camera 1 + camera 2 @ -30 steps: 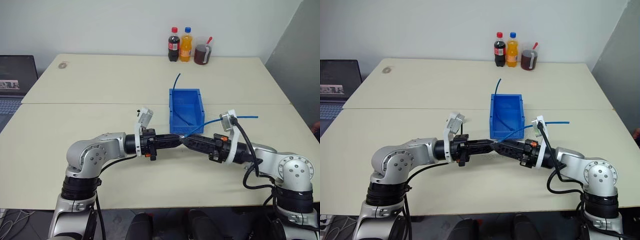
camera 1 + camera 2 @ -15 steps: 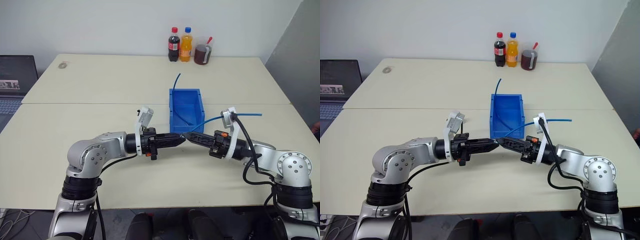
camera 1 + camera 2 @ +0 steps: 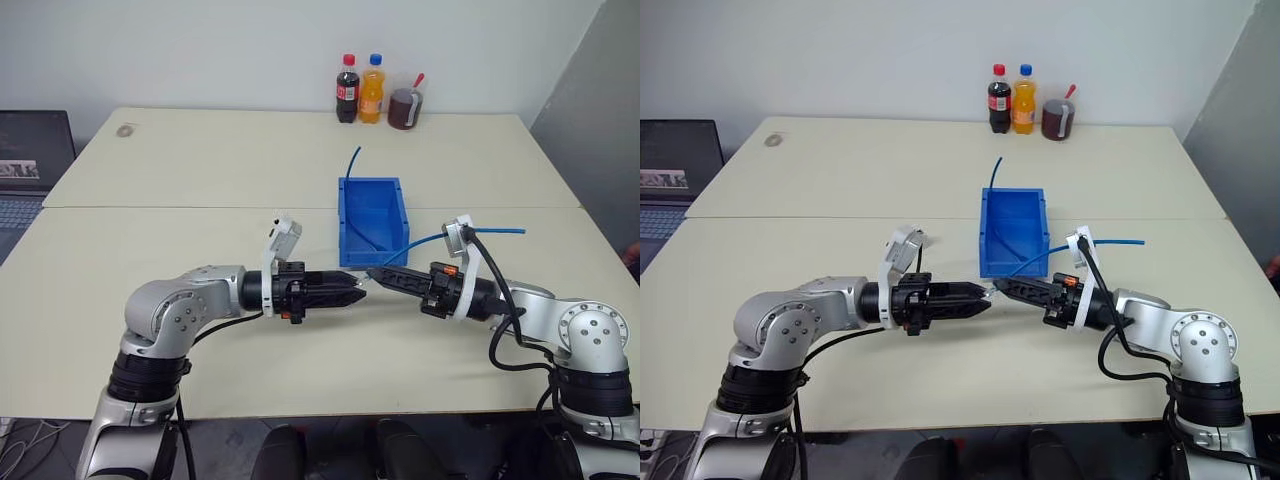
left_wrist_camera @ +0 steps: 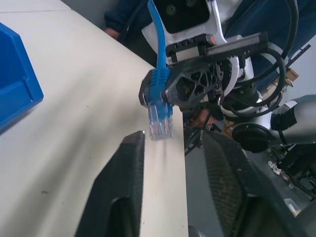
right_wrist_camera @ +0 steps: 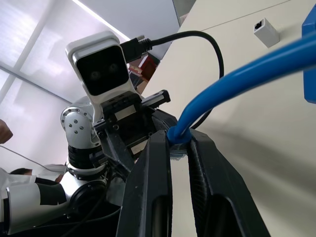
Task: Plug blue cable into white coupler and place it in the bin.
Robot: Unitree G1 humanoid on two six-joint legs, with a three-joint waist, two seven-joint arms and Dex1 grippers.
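Observation:
My right gripper (image 3: 372,273) is shut on the plug end of the blue cable (image 3: 425,239), which arcs back over that arm to the right. The blue-clear plug (image 4: 160,121) sticks out past the right fingers (image 4: 197,84). My left gripper (image 3: 355,290) points at it from the left, open and empty, its fingers (image 4: 129,163) just short of the plug. In the right wrist view the cable (image 5: 237,81) runs into the shut right gripper (image 5: 178,141). The white coupler (image 5: 267,32) lies loose on the table. The bin (image 3: 346,215) stands just beyond both grippers.
A second blue cable (image 3: 352,160) lies in the bin, with its end poking above the back wall. Two bottles (image 3: 360,90) and a cup of dark drink (image 3: 406,108) stand at the table's far edge. A laptop (image 3: 30,160) is at the far left.
The right gripper has shut on the cable's plug. The left gripper has opened, let go and drawn back to the left, leaving a small gap between the two grippers.

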